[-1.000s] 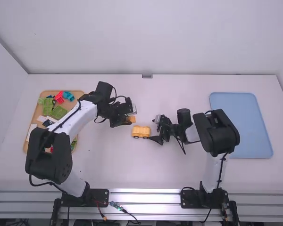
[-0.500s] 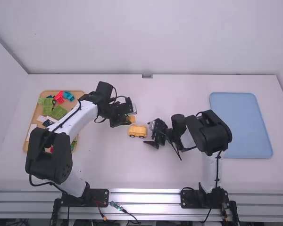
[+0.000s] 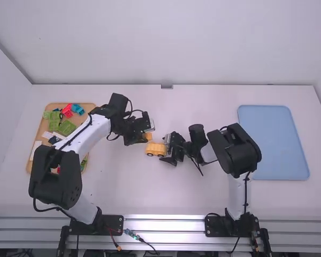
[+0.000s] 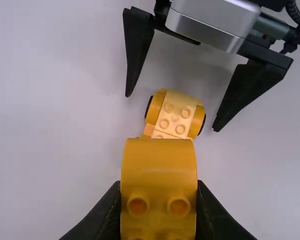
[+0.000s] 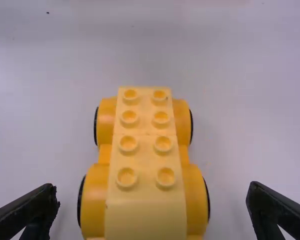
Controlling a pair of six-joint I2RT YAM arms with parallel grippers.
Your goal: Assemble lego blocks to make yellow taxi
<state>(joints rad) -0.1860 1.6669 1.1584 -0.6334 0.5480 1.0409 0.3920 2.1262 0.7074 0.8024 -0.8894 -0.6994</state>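
White table (image 3: 123,187) with a pale wall (image 3: 166,48) behind it, metal rail (image 3: 163,224) along the near edge.

Task piece: yellow toy car base (image 3: 156,149), mid-table, between my two grippers, upright on its wheels. Right wrist view gives me lighter yellow studs in two lines along its top, black tyres (image 5: 94,125) at both sides.

Right gripper (image 3: 170,150) is at the car's right end, low over the table. Fingers wide, one to each side of the car; right wrist view has a gap between each finger and the bodywork, so I'm not gripping it.

Left gripper (image 3: 145,137) is just beyond the car's left end. Fingers closed on a yellow studded block (image 4: 159,170), one finger on each side of it. In left wrist view the block overlaps part of the car; I can't tell from there whether they touch.

Farther out, left side: wooden tray (image 3: 41,128), partly behind my left arm (image 3: 56,176). In it, green blocks (image 3: 67,127), a red block (image 3: 67,110) and a teal block (image 3: 77,109) near the far rim, plus smaller pieces I can't identify.

Right side: blue tray (image 3: 278,144), flat on the table beyond my right arm (image 3: 241,152).
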